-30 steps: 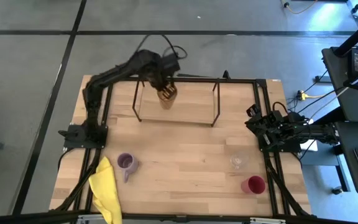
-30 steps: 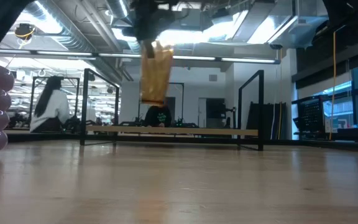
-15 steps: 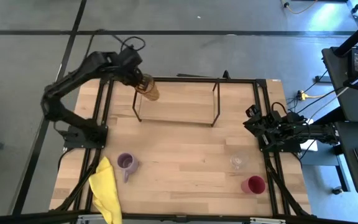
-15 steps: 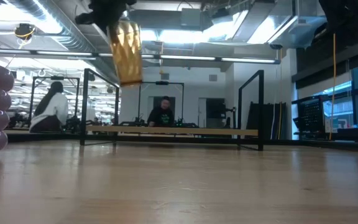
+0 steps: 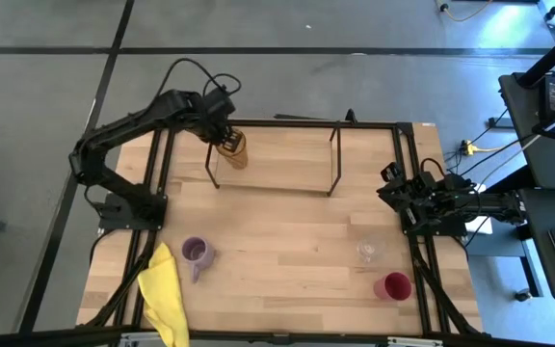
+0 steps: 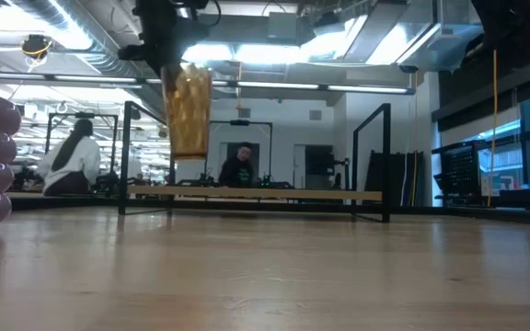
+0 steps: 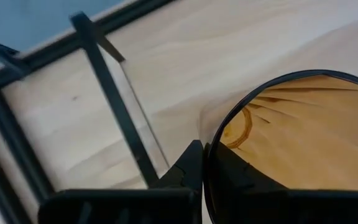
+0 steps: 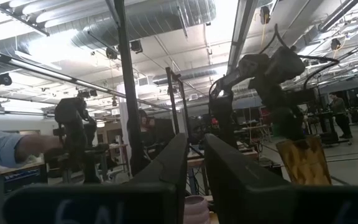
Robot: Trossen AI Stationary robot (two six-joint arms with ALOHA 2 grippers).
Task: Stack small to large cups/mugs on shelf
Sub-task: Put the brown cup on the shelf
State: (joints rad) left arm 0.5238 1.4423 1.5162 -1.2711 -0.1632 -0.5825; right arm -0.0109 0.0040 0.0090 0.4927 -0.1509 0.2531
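Above the shelf [image 5: 273,154], left hand [image 5: 224,142] grips tumbler [image 5: 234,149].

You are looking down on a light wooden table [image 5: 277,241] bordered by a black frame [image 5: 408,193]. The shelf [image 5: 273,159] of thin black rods is standing on the table near its far edge, toward the middle. A light purple mug [image 5: 196,253] is sitting upright near the front left, with its handle pointing toward the front edge. Just beside it, a yellow cloth [image 5: 165,292] is lying crumpled at the front left corner, reaching over the table's edge. On the right side a small clear glass [image 5: 369,251] is standing, and a red cup [image 5: 393,286] is standing near it, closer to the front right corner.
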